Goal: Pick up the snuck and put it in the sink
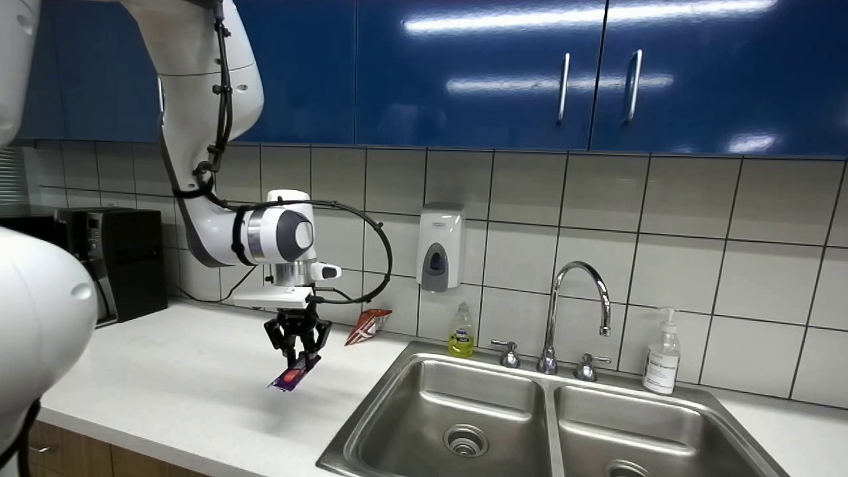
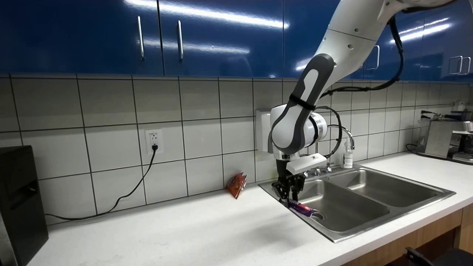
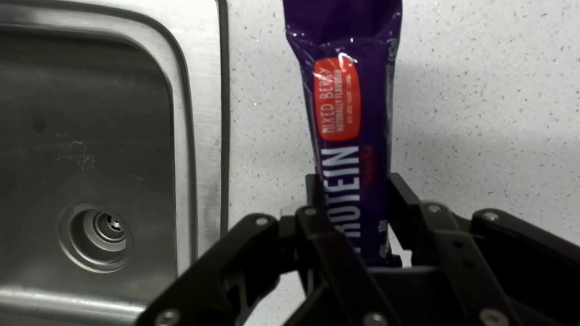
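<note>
The snuck (image 1: pixel 289 378) is a flat bar in a dark purple wrapper with a red label. It also shows in an exterior view (image 2: pixel 303 209) and in the wrist view (image 3: pixel 374 113). My gripper (image 1: pixel 300 361) is shut on it near one end, with a finger on each side in the wrist view (image 3: pixel 355 194). The bar sticks out past the fingers, above the white counter beside the sink's outer edge. The steel double sink (image 1: pixel 368 411) has a curved chrome faucet (image 1: pixel 551 318). In the wrist view the sink rim (image 3: pixel 207 136) and a basin with its drain lie left of the bar.
A reddish-brown packet (image 1: pixel 368 326) leans near the tiled wall. A yellow soap bottle (image 1: pixel 461 336) and a pump bottle (image 1: pixel 662 363) stand behind the sink. A white dispenser (image 1: pixel 440 232) hangs on the wall. A black appliance (image 1: pixel 132 265) stands on the counter.
</note>
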`<state>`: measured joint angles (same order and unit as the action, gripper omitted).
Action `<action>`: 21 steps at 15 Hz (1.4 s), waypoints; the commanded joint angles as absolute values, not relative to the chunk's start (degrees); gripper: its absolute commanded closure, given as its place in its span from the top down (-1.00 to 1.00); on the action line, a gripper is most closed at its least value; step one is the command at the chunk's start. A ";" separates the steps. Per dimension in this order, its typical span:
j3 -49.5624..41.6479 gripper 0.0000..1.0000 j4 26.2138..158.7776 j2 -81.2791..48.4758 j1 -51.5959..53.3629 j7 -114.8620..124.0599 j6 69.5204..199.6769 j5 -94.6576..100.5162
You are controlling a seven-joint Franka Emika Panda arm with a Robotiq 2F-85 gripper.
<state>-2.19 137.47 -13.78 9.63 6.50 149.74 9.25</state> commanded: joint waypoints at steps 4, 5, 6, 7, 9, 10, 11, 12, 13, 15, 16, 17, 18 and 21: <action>-1.05 -0.74 139.78 -10.42 6.14 3.92 148.53 8.17; -1.00 -0.74 139.93 -10.34 5.68 3.58 148.61 7.80; -1.26 -0.74 140.09 -10.25 5.33 3.82 148.65 7.92; -1.23 -0.74 140.29 -10.17 4.69 3.23 148.72 7.35; -1.83 -0.74 140.54 -10.08 3.93 3.92 148.78 7.72; -2.04 -0.74 140.63 -10.04 3.46 3.98 148.81 7.81; -1.67 -0.74 140.64 -10.01 2.50 2.37 148.65 6.47; -2.25 -0.74 140.63 -10.03 2.25 3.33 148.75 7.15; -3.31 -0.74 140.59 -10.11 2.31 5.58 148.99 8.89; -3.32 -0.74 140.42 -10.23 0.99 3.74 148.63 7.14; -3.55 -0.74 140.32 -10.44 0.54 3.80 148.71 7.03; -3.91 -0.74 140.27 -10.43 0.15 3.90 148.62 7.07; -4.06 -0.74 140.13 -10.65 -0.38 3.58 148.65 6.80; -5.03 -0.74 139.76 -10.89 -1.53 3.79 148.54 6.77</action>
<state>-4.76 139.50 -12.16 0.05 5.20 149.74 8.01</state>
